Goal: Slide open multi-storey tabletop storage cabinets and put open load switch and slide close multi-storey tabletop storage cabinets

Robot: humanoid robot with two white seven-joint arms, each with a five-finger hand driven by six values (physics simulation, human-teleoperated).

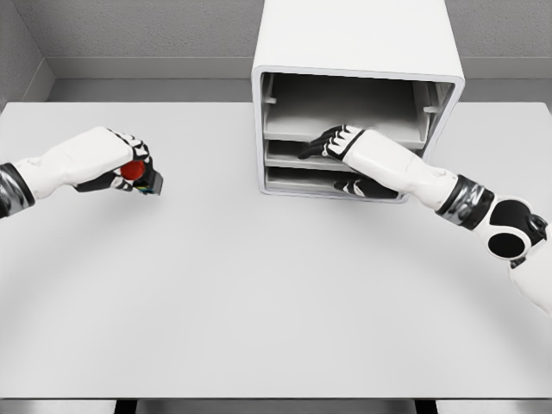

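On the grey desk the cabinet still lacks the load switch, gripped by the left robot hand well apart, while the right robot hand, fingers extended, holds nothing at the middle drawer.

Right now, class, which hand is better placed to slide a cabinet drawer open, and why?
The right hand: its fingers already rest at the middle drawer of the storage cabinet. The left hand is far off and holding the load switch.
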